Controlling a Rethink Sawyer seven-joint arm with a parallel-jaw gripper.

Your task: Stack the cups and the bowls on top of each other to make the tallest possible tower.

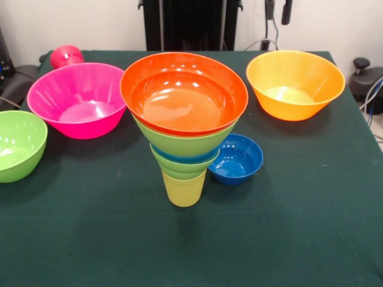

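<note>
A white back wall behind a table draped in dark green cloth. At the middle of the cloth, a funnel-shaped tower of nested glossy plastic bowls, upright on a pale yellow plastic cup: small lime green bowl lowest, a sliver of blue rim above, then a wider lime green bowl, then the broad orange-red bowl on top, open side up. Just beside the tower's base, a small dark blue bowl, partly tucked under the upper rims. Large pink bowl and lime green bowl off to one side, large yellow-orange bowl to the other. Behind the pink bowl, a red cup, partly hidden. No gripper anywhere in sight, so nothing to tell of its state.
</note>
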